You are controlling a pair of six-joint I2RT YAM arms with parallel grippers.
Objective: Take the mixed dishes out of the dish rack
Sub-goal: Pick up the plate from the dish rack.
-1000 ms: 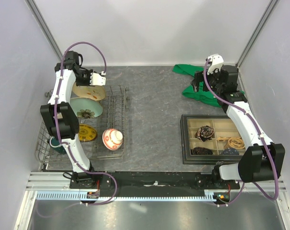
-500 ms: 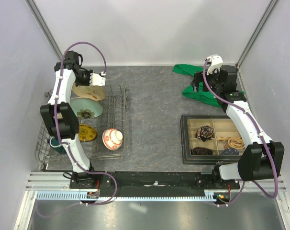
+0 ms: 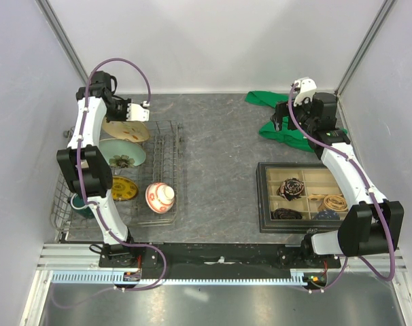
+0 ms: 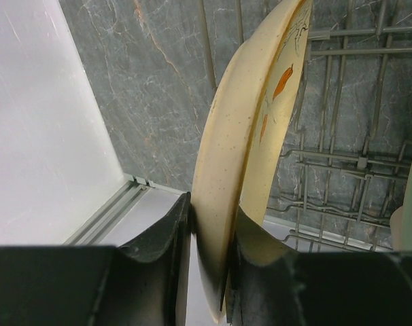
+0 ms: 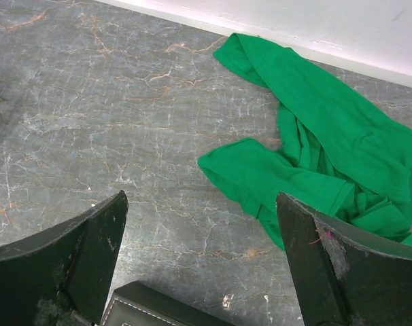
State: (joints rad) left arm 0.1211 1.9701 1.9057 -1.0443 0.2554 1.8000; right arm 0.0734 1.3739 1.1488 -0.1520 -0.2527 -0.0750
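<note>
The grey wire dish rack (image 3: 166, 170) stands at the left. At its far end stands a cream plate with orange marks (image 3: 124, 130). My left gripper (image 3: 133, 117) is shut on its rim. In the left wrist view my gripper (image 4: 213, 231) pinches the plate's (image 4: 240, 136) edge above the rack wires (image 4: 342, 109). In front of it stand a pale green plate (image 3: 122, 153), a yellow-gold plate (image 3: 124, 189), a red-and-white bowl (image 3: 160, 197) and a dark green mug (image 3: 80, 204). The beige cup is only partly in view. My right gripper (image 3: 282, 119) (image 5: 200, 204) is open and empty over the table.
A green cloth (image 3: 277, 129) (image 5: 315, 149) lies at the far right, just beyond my right gripper. A black compartmented tray (image 3: 304, 197) (image 5: 151, 309) with small items sits at the right. The left wall is close behind the rack.
My left gripper has shifted very slightly to the far left while shut on the cream plate. The right arm has not moved.
</note>
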